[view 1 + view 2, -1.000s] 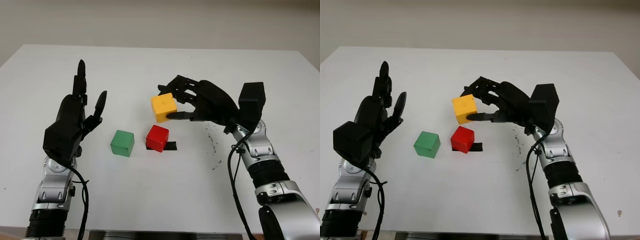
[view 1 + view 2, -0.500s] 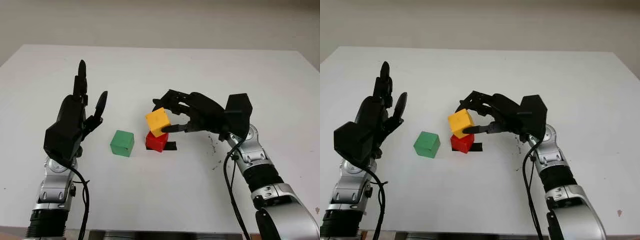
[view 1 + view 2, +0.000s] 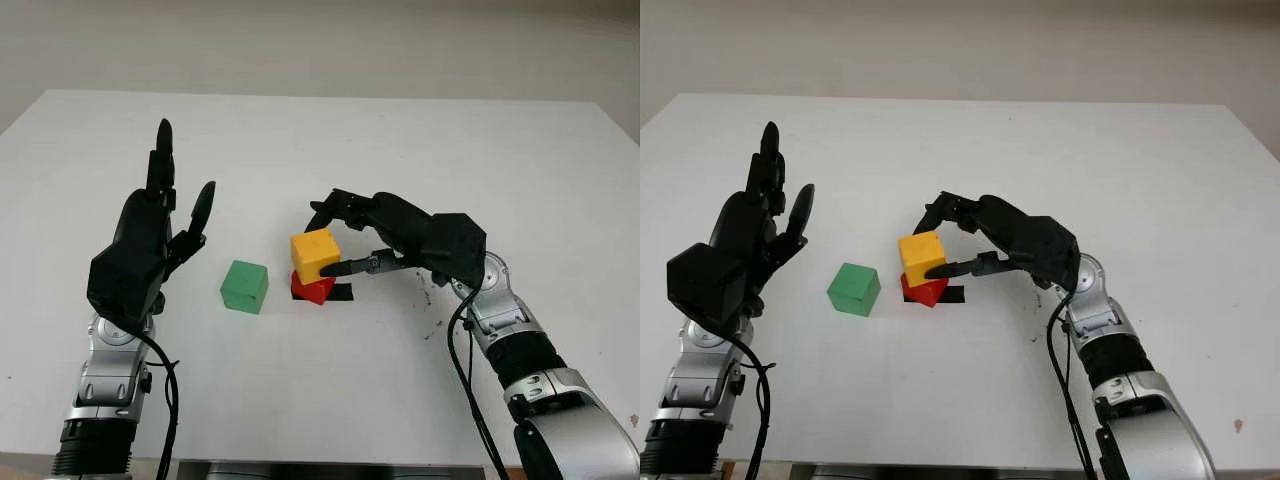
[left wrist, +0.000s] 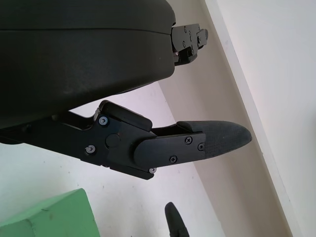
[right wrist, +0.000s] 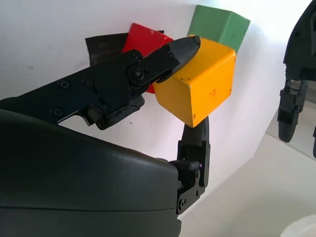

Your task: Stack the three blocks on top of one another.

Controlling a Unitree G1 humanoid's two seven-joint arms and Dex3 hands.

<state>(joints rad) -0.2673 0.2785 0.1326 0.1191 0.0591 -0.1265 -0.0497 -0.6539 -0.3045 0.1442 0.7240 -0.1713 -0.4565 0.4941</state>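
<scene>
Right hand [image 3: 345,235] pinches the yellow block [image 3: 314,254] right over the red block [image 3: 312,288] mid-table, green block [image 3: 245,286] just beside, left hand [image 3: 150,240] raised open, bare table [image 3: 300,130] beyond.

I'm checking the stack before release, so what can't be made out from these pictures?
- Whether the yellow block sits flush on the red block: it and the right hand hide the contact in the eye views.
- The black patch: partly hidden under the red block.
- The green block: cut off by the left wrist view's edge.
</scene>
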